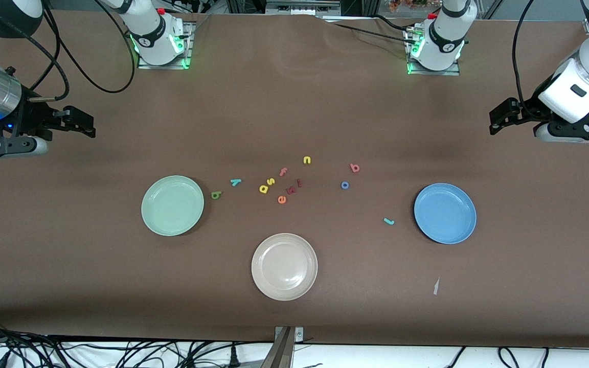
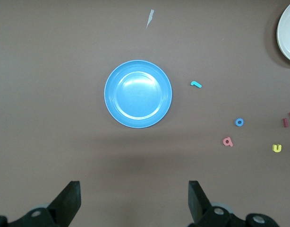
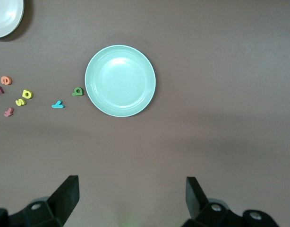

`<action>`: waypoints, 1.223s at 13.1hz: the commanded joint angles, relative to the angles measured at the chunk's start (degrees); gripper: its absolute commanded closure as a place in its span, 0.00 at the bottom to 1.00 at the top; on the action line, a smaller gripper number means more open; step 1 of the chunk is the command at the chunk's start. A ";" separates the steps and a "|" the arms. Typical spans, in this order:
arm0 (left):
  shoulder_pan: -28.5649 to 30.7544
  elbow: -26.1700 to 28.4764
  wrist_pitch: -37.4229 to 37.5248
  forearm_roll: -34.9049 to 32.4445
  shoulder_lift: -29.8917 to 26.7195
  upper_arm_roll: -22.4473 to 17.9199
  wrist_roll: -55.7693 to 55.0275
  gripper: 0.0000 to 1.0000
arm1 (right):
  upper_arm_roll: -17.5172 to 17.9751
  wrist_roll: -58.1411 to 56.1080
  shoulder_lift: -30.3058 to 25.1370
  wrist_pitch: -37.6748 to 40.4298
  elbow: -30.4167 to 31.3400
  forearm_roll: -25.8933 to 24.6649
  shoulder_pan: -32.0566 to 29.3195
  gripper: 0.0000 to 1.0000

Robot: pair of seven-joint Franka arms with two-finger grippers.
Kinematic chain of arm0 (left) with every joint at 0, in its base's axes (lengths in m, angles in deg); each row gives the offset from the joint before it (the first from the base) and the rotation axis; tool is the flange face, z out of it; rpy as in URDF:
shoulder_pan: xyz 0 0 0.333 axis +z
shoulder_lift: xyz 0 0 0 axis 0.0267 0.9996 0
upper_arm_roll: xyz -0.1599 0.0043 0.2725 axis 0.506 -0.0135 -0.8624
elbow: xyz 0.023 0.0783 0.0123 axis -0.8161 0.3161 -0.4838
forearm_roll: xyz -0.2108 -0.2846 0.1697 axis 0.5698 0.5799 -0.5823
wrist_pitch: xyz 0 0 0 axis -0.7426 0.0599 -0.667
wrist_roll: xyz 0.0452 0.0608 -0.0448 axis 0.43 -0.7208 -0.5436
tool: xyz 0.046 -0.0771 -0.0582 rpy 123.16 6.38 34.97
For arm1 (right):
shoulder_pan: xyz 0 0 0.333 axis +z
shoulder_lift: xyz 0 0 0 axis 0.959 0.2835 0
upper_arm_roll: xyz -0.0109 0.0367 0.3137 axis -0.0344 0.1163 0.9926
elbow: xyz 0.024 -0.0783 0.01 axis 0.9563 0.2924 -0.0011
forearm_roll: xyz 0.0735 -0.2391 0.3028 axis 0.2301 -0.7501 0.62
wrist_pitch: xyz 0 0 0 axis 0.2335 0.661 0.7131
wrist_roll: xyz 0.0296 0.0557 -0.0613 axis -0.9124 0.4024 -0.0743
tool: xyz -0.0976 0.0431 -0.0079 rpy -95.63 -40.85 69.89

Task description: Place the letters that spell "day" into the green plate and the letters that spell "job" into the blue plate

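Waiting with jaws wide and empty, the left gripper [image 2: 131,203] hangs over bare table at its own end, the right gripper [image 3: 131,203] likewise at its end. The green plate [image 1: 172,205] and blue plate [image 1: 445,213] are empty. The olive d [image 1: 216,194] lies just beside the green plate, then the teal y [image 1: 235,182] and yellow a [image 1: 264,189]. The teal j [image 1: 388,221] lies near the blue plate; the blue o [image 1: 345,185] and red b [image 1: 355,167] lie farther off. Likely risk: the a touches the yellow s [image 1: 271,181], so a pinch may take both.
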 commanded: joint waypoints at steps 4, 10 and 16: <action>0.11 -0.63 0.99 0.06 -0.23 -0.09 0.99 0.00 | 0.58 -0.03 -0.21 0.49 -0.06 0.02 -0.67 0.00; 0.11 -0.63 1.08 0.06 -0.23 -0.09 1.08 0.00 | 0.58 -0.03 -0.21 0.49 -0.06 0.02 -0.67 0.00; 0.20 -0.63 1.08 0.15 -0.23 -0.18 1.25 0.00 | 0.76 0.14 0.58 0.49 -0.14 0.90 -0.23 0.00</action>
